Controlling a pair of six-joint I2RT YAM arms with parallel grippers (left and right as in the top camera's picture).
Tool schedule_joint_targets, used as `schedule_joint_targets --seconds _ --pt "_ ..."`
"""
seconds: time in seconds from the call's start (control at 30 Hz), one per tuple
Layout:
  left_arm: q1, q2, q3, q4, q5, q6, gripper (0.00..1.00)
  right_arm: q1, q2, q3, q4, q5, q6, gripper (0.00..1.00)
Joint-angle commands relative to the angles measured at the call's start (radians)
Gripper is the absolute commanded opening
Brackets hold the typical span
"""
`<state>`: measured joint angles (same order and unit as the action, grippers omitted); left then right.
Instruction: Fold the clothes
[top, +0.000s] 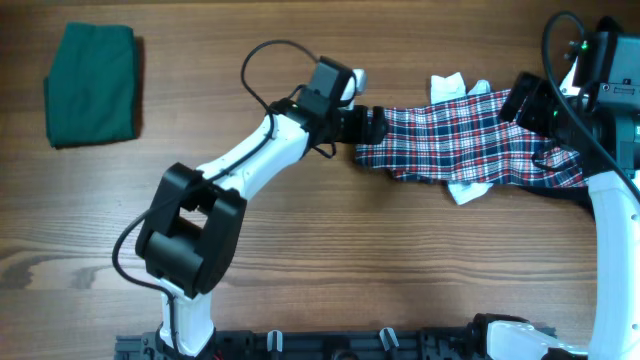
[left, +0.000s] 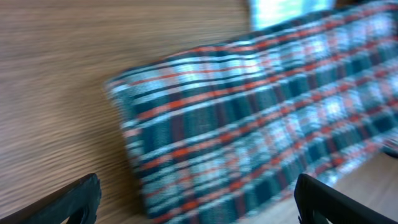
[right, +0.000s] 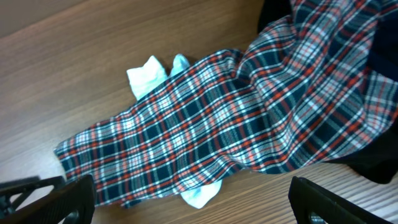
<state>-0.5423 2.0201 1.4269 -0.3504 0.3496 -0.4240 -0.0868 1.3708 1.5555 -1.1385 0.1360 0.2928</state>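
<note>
Plaid dress (top: 470, 140) lay bunched across right half of table (top: 300, 270) — L end fairly flat, R end heaped under right arm. Green garment (top: 92, 85) sat folded far left, well apart. At dress's L edge, left gripper (top: 372, 124) had jaws wide, nothing held. Over R end, right gripper (top: 532, 104) was wide too, empty. Fabric looked thin, light, limp — prob. would drape, wrinkle and slide on wood, no stiffness. Best hold, I'd judge: edge corners, pinched firmly; spread flat first.
</note>
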Motion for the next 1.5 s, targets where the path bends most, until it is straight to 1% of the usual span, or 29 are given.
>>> schedule_joint_targets --seconds 0.0,0.1,0.33,0.37,0.47,0.53,0.7,1.13,1.17,1.3,1.4,1.43,1.47 --pt "0.027 -0.016 0.007 0.009 -0.059 -0.064 1.0 -0.002 0.006 0.02 0.026 0.041 0.025 1.0" --pt "0.015 -0.001 0.007 0.02 -0.068 -0.064 1.0 -0.002 0.006 0.02 0.039 0.041 0.025 1.0" --pt "-0.011 0.062 0.007 0.032 -0.072 -0.064 0.86 -0.003 0.006 0.02 0.039 0.048 0.025 0.99" --pt "-0.011 0.069 0.007 0.034 -0.072 -0.064 0.84 -0.002 0.006 0.02 0.039 0.048 0.025 1.0" --pt "-0.012 0.085 0.007 0.043 -0.072 -0.064 0.69 -0.002 0.007 0.02 0.041 0.048 0.025 1.0" --pt "-0.012 0.096 0.007 0.042 -0.072 -0.064 0.66 -0.002 0.007 0.02 0.043 0.048 0.025 1.0" --pt "-0.014 0.104 0.007 0.045 -0.072 -0.064 0.61 -0.003 0.007 0.02 0.042 0.048 0.025 1.0" --pt "-0.082 0.142 0.007 0.09 -0.124 -0.064 0.62 -0.002 0.007 0.02 0.042 0.048 0.025 1.0" --pt "-0.083 0.146 0.007 0.094 -0.124 -0.064 0.6 -0.002 0.007 0.02 0.042 0.048 0.025 1.0" --pt "-0.084 0.16 0.007 0.108 -0.124 -0.064 0.53 -0.002 0.007 0.02 0.042 0.048 0.025 1.0" --pt "-0.084 0.168 0.007 0.109 -0.123 -0.064 0.4 -0.002 0.007 0.02 0.042 0.048 0.025 1.0" --pt "-0.084 0.168 0.007 0.108 -0.123 -0.064 0.34 -0.002 0.007 0.02 0.042 0.048 0.025 1.0" --pt "-0.084 0.168 0.007 0.108 -0.123 -0.064 0.26 -0.002 0.007 0.02 0.042 0.048 0.025 1.0"
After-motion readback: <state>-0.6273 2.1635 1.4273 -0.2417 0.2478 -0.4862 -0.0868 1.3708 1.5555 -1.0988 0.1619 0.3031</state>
